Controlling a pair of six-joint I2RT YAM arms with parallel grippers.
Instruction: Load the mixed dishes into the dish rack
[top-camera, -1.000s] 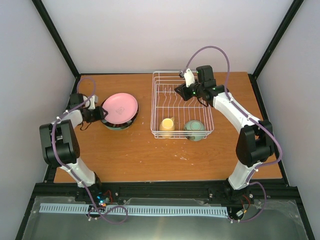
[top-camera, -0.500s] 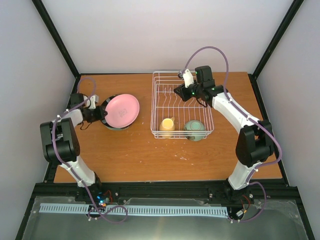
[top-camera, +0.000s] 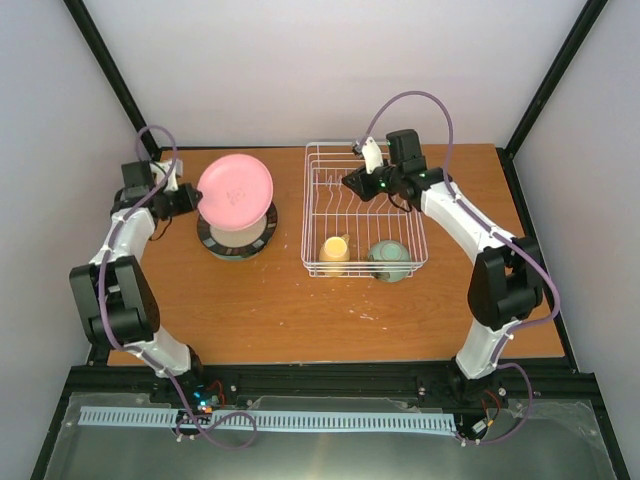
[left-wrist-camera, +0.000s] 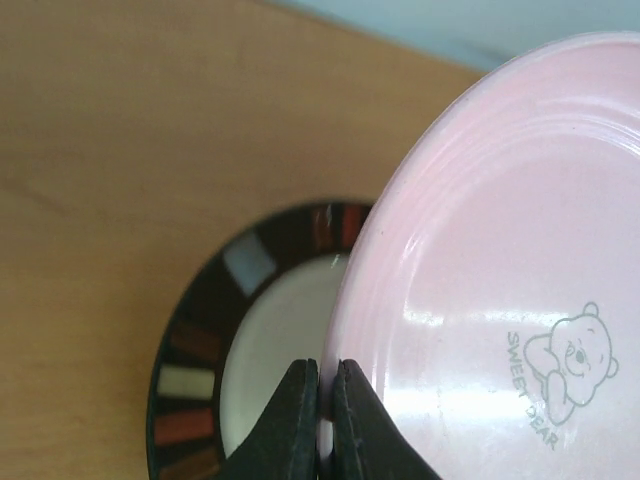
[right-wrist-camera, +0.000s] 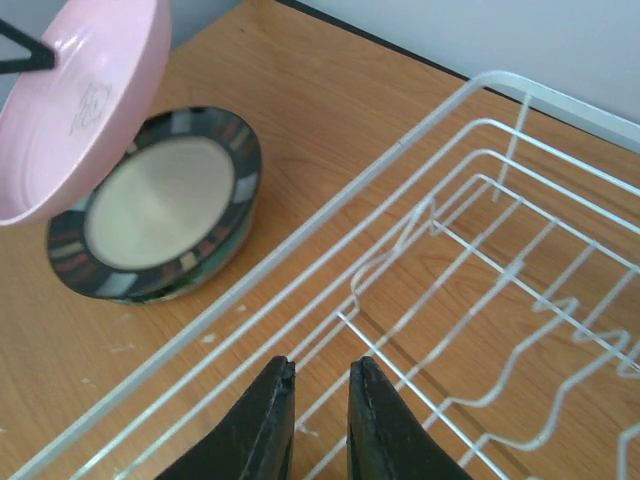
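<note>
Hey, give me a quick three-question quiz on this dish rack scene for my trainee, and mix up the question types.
1. True or false: the pink plate lies flat on the dark-rimmed plate.
2. What sits in the dish rack? A: a yellow mug and a green bowl. B: two plates. C: nothing.
3. Fill in: the ___ hand grips the pink plate's rim.
Key: 1 false, it is held tilted above that plate. 2 A. 3 left hand.
</note>
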